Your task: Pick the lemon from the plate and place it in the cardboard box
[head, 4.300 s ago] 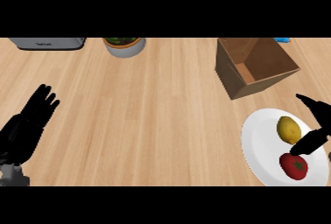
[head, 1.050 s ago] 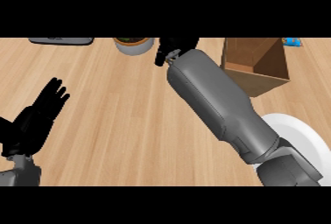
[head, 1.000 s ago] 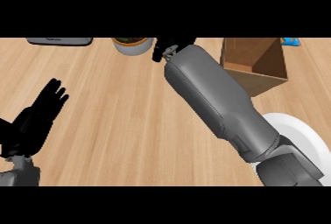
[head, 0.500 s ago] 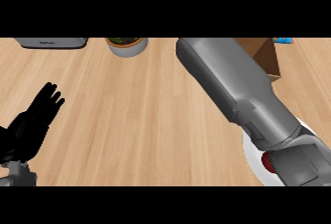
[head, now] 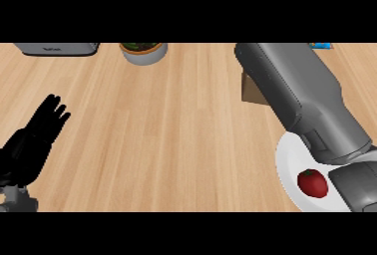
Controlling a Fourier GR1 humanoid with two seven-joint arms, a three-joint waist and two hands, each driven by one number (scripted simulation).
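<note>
My right forearm point(head: 302, 94) rises from the lower right corner to the view's top edge, and its hand lies beyond that edge. It covers most of the cardboard box point(head: 252, 90); only a brown sliver shows at its left. The white plate point(head: 288, 164) sits at the right edge with a red fruit point(head: 313, 183) on it. No lemon shows on the plate or anywhere else in view. My left hand point(head: 31, 147) rests open at the left edge, fingers pointing up, holding nothing.
A grey appliance point(head: 55, 48) stands at the back left, with a potted plant in a pale pot point(head: 143, 52) beside it. A small blue object point(head: 321, 45) peeks in at the back right. Bare wooden counter point(head: 162, 134) spans the middle.
The right arm has swung right, over the box, and its hand has left the view at the top. The lemon seen on the plate earlier is gone from it. The left hand barely moved.
</note>
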